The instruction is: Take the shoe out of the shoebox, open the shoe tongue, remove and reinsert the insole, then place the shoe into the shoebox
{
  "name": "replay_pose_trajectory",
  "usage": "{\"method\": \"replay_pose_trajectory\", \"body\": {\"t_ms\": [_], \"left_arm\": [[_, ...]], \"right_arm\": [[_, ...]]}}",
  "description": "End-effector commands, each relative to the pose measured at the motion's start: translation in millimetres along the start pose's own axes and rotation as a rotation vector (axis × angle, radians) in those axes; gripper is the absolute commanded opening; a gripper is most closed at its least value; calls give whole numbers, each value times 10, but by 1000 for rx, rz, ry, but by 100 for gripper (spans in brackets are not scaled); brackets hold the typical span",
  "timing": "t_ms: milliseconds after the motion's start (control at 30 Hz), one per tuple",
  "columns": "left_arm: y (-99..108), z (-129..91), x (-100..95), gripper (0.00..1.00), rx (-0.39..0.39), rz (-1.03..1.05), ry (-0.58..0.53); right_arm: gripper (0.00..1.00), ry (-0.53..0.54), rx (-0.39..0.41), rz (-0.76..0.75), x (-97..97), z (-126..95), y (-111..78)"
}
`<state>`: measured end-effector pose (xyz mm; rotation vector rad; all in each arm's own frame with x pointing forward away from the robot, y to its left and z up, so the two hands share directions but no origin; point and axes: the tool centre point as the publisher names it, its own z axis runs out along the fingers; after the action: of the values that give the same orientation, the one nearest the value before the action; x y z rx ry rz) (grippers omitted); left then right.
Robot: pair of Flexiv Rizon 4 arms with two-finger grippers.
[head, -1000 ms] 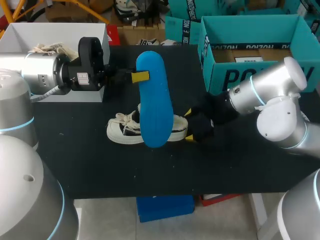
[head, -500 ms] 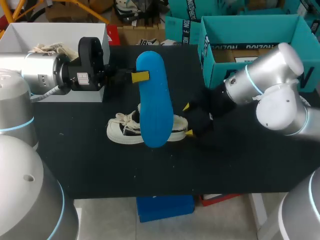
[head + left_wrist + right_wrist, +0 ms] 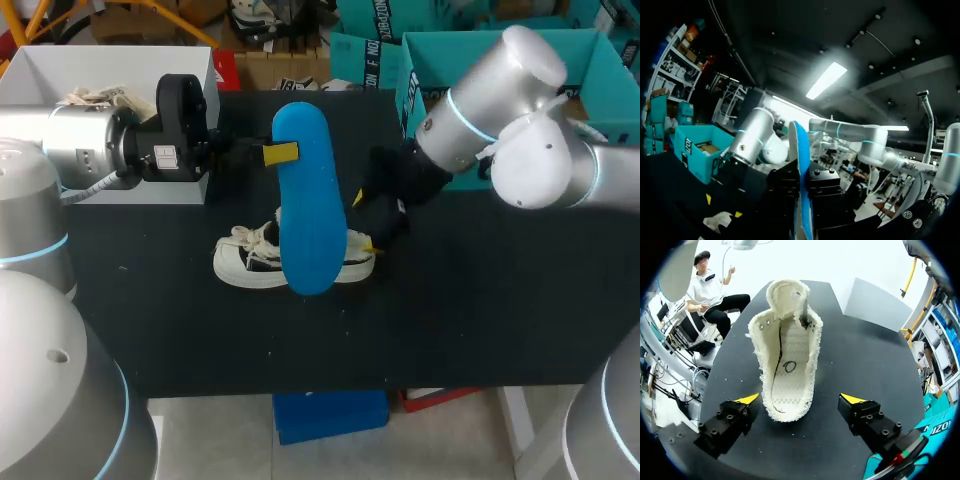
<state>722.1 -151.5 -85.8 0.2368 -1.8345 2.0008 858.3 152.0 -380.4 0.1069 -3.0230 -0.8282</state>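
Observation:
A blue insole [image 3: 310,220] stands on edge above the table, and my left gripper [image 3: 282,153] is shut on its far end. In the left wrist view the insole [image 3: 801,150] runs up between that gripper's [image 3: 802,186] black fingers. Under it a white low shoe [image 3: 248,262] lies on the black table, partly hidden by the insole. My right gripper [image 3: 364,222] is open at the shoe's heel. In the right wrist view the shoe [image 3: 787,355] shows its bare inside, tongue [image 3: 786,292] folded forward, with its heel between the spread fingers of my right gripper [image 3: 800,399], untouched.
The teal shoebox [image 3: 600,60] stands open at the back right, behind my right arm. A white box [image 3: 60,70] holding a cloth bag sits at the back left beside my left arm. The black table [image 3: 450,300] ends near the front.
My right arm has swung back and to the left, lifting its open gripper a little at the shoe's heel. The left arm and the insole have stayed put.

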Motion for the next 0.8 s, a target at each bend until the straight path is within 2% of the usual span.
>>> {"method": "replay_pose_trajectory", "body": {"t_ms": [33, 333, 633, 800], "left_arm": [[11, 18, 5, 0, 2, 1, -6], [11, 18, 5, 0, 2, 1, -6], [11, 18, 5, 0, 2, 1, -6], [11, 18, 5, 0, 2, 1, -6]], "right_arm": [[100, 20, 250, 9, -111, 32, 147], [100, 31, 353, 5, -190, 115, 351], [100, 44, 428, -9, -240, 272, 587], [100, 53, 447, -9, -245, 399, 639]]}}
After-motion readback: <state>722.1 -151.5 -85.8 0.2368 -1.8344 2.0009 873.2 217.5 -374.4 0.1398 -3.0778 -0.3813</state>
